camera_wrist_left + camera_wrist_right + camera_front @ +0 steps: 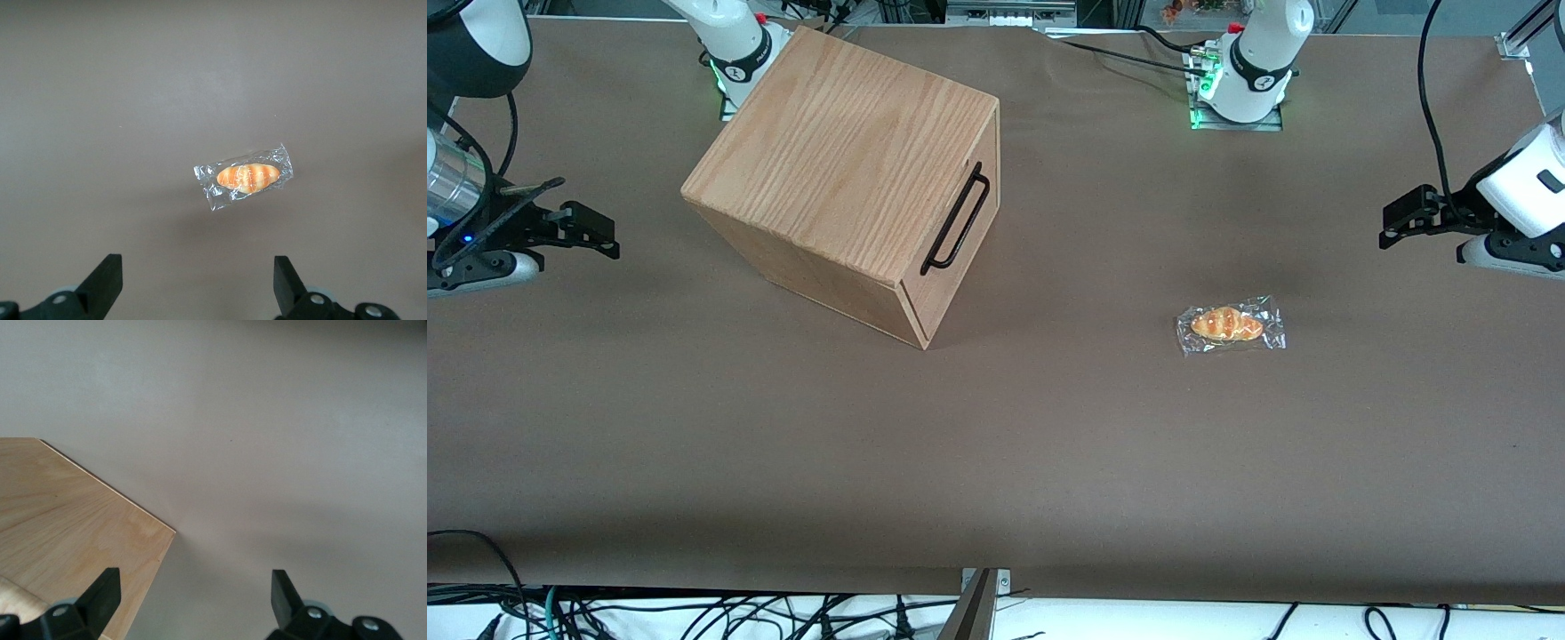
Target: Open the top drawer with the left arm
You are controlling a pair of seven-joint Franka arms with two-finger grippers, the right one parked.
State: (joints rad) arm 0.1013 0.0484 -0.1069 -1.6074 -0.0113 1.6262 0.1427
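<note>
Drawer handle (957, 221) runs long and slanted on the closed top drawer (951, 258) of the wooden box (845, 169), toward the working arm's end. Left arm's gripper (1396, 224) hovers well apart at the working arm's end, fingers (107, 280) spread, empty. A wrapped bread roll (247, 177) lies roughly between; the handle's clearance looks slim, perhaps.

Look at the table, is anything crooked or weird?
The wooden box sits turned at an angle to the table edge; its top drawer is shut. A wrapped bread roll lies alone on the table. The left gripper hovers open, away from the handle.
</note>
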